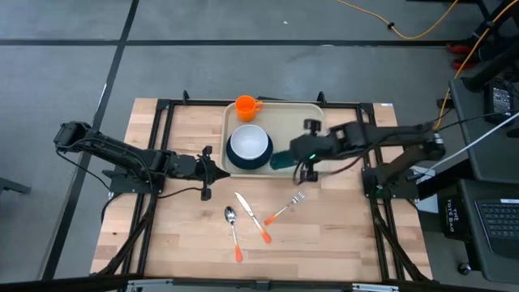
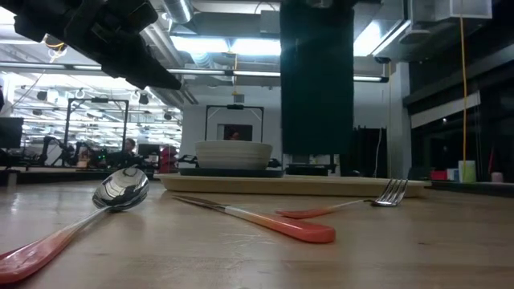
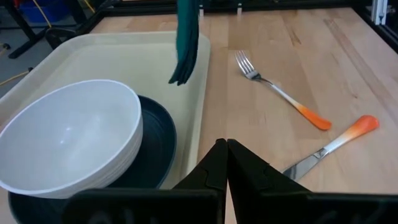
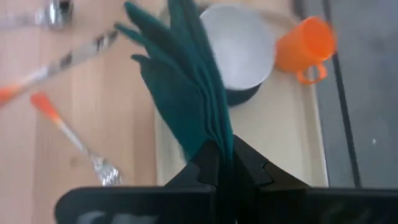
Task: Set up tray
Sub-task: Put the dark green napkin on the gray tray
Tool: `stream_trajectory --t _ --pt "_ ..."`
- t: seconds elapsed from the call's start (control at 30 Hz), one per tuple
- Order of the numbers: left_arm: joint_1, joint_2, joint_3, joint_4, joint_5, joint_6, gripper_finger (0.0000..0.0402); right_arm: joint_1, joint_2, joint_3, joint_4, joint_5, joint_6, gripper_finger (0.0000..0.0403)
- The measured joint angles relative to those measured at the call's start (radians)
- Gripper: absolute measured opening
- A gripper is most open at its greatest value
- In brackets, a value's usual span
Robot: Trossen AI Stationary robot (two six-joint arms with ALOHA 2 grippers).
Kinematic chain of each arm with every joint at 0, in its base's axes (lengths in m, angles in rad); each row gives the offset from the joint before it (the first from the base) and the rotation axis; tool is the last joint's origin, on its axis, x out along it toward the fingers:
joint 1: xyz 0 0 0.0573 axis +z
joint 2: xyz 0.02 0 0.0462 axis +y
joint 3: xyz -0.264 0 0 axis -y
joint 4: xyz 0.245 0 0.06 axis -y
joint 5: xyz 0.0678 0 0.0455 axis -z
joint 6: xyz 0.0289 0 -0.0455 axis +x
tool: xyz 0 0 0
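The beige tray (image 1: 308, 122) lies at the table's far middle. On it stand an orange cup (image 1: 247, 106) and a white bowl (image 1: 249, 142) set in a dark plate (image 1: 243, 162). My right gripper (image 4: 221, 157) is shut on a dark green napkin (image 4: 186, 93), which hangs over the tray's near part, right of the plate. The low view shows the napkin (image 2: 316, 80) as an upright strip. My left gripper (image 3: 225, 163) is shut and empty, hovering at the tray's near left corner (image 1: 227, 168). My right gripper pinches the napkin's upper end (image 4: 217, 140) between its two fingers, slanting down from the table's right side. Several folded layers fan out below the fingers. The napkin hangs slack, and its lower end (image 3: 180, 78) is just over the tray; I cannot tell whether it touches.
On the bare wood near the tray lie a spoon (image 1: 233, 231), a knife (image 1: 251, 215) and a fork (image 1: 285, 207), all with orange handles. A black frame (image 1: 162, 109) runs around the table top.
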Motion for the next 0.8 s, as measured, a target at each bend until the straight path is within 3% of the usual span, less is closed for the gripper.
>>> stream_trajectory --t 0.2,0.5,0.8 --pt "0.001 0.0 0.0 0.003 0.0 0.038 0.0006 -0.035 -0.119 -0.144 0.057 0.055 -0.015 0.0017" --pt "0.001 0.0 0.0 0.014 0.0 0.071 0.0008 -0.178 -0.136 -0.266 0.144 0.073 -0.167 0.0017" --pt "0.001 0.0 0.0 0.014 -0.029 0.037 0.0002 -0.366 -0.131 -0.292 0.32 -0.033 -0.371 0.0017"
